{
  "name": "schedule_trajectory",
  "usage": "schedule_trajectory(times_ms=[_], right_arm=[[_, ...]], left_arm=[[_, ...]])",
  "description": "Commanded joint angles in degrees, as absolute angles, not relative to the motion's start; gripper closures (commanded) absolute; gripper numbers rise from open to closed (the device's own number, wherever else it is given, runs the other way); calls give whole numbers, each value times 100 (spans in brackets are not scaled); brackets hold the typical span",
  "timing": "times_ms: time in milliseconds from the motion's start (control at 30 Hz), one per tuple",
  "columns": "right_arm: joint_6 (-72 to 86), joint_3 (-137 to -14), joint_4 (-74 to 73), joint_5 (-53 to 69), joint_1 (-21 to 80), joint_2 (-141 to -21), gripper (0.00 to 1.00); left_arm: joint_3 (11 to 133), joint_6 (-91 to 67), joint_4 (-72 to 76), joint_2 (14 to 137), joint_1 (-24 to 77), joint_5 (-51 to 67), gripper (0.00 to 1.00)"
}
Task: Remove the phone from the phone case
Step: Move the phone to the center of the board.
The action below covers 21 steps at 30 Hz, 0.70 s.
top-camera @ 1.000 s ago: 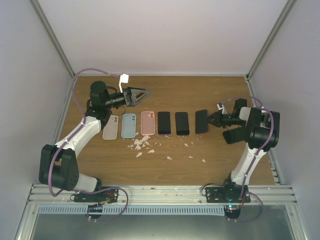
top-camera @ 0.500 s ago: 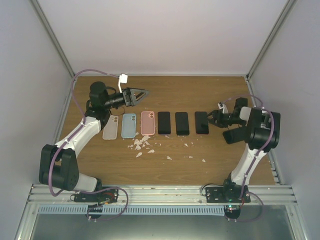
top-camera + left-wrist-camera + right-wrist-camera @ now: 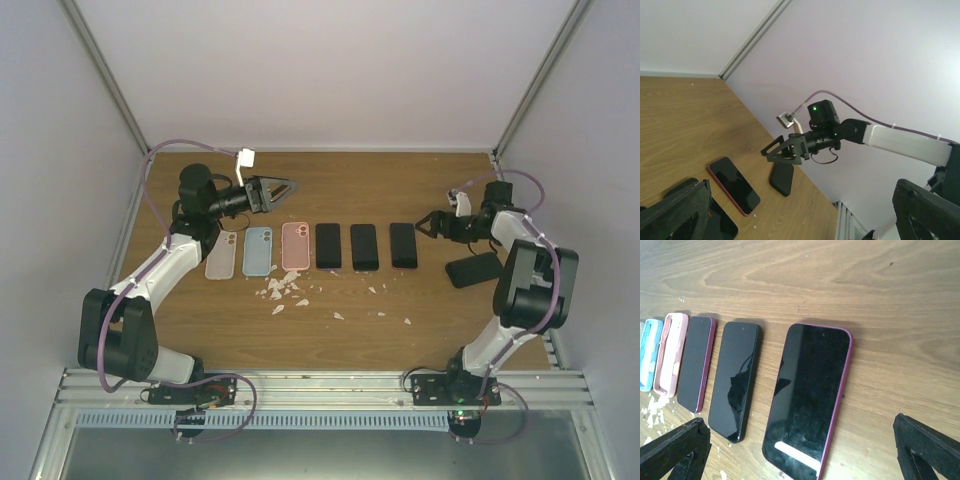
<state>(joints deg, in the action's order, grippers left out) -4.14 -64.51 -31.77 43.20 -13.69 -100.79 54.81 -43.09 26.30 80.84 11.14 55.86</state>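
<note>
Three dark phones lie in a row mid-table; the rightmost phone (image 3: 403, 244) (image 3: 810, 395) has a magenta rim and lies flat, screen up. My right gripper (image 3: 425, 222) (image 3: 800, 462) is open just right of it, touching nothing. A black phone case (image 3: 474, 269) (image 3: 781, 177) lies flat by the right arm, with no phone showing in it. My left gripper (image 3: 288, 188) hangs open and empty above the back of the table, left of centre, away from the row.
Left of the phones lie a pink case (image 3: 295, 245), a blue case (image 3: 259, 250) and a translucent case (image 3: 221, 254). Pale chips (image 3: 285, 290) are scattered in front of them. Walls close the table at the back and both sides.
My right gripper has opened and let go of the rightmost phone, which now lies flat in the row. The right arm has lifted a little, uncovering the black case.
</note>
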Motion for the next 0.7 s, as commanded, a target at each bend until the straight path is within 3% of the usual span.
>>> schedule_trajectory(times_ms=[0,300,667], right_arm=[[-860,-6330,-3695,4018,-1712,-9641,0],[-504,-5966,-4273,4126,-3363,-9315,0],[-141,-5723,-4505,3611,-3717,-9131,0]], left_arm=[[5452,-4317,2921,7997,1073,5537,1],[5432,-4368,2936,8041,1068,5502,1],[5423,-4388,2894,8068,1041,5399,1]])
